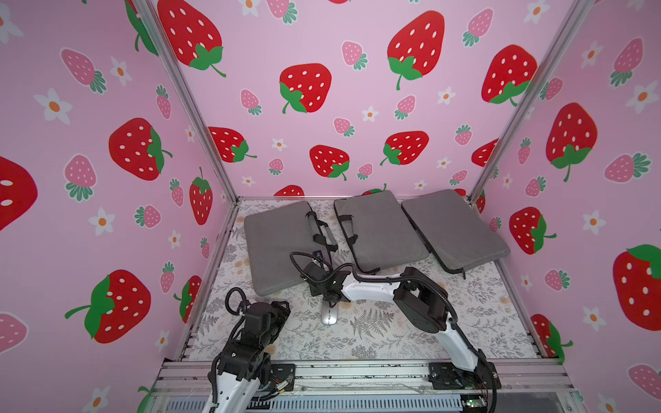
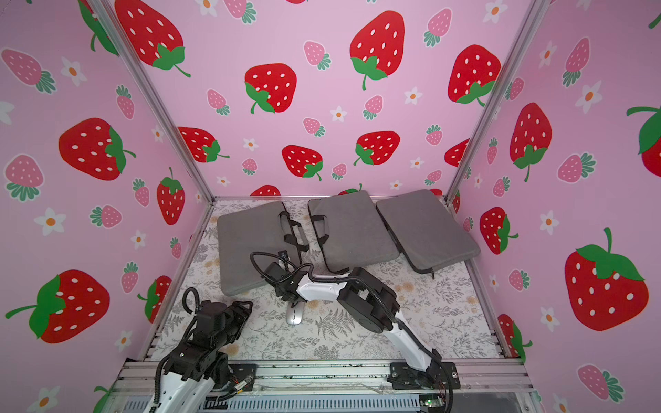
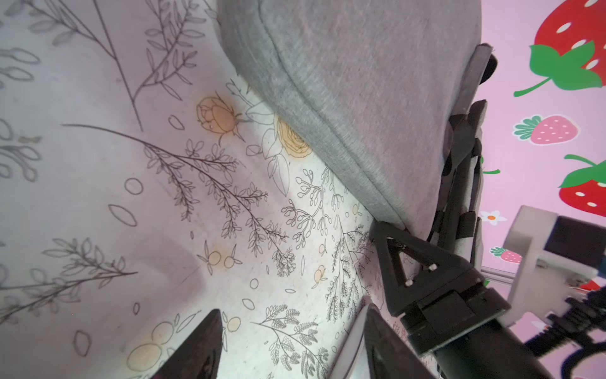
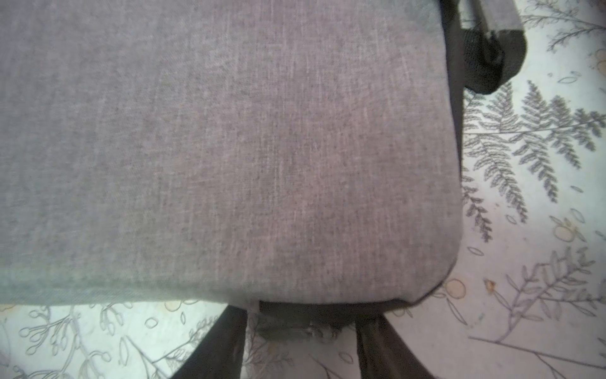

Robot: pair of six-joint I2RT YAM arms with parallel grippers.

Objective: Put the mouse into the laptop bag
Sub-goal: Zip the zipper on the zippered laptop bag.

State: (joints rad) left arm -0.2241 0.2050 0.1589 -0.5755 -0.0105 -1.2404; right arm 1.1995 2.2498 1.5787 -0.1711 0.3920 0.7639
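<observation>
The silver mouse [image 1: 329, 316] [image 2: 295, 316] lies on the floral tablecloth, its far end hidden under my right wrist. The nearest grey laptop bag [image 1: 277, 246] [image 4: 229, 147] lies flat at the back left, its black handles on its right side. My right gripper [image 4: 300, 328] [image 1: 316, 288] is at that bag's near right corner, jaws apart, fingertips at the bag's edge and cloth showing between them. A dark gap shows under that edge. My left gripper [image 3: 293, 308] [image 1: 284, 305] hovers open over the cloth left of the mouse, holding nothing.
Two more grey laptop bags [image 1: 379, 229] [image 1: 454, 229] lie at the back middle and back right. Strawberry-print walls [image 1: 322, 107] close in three sides. An aluminium rail [image 1: 357, 372] runs along the front edge, carrying both arm bases.
</observation>
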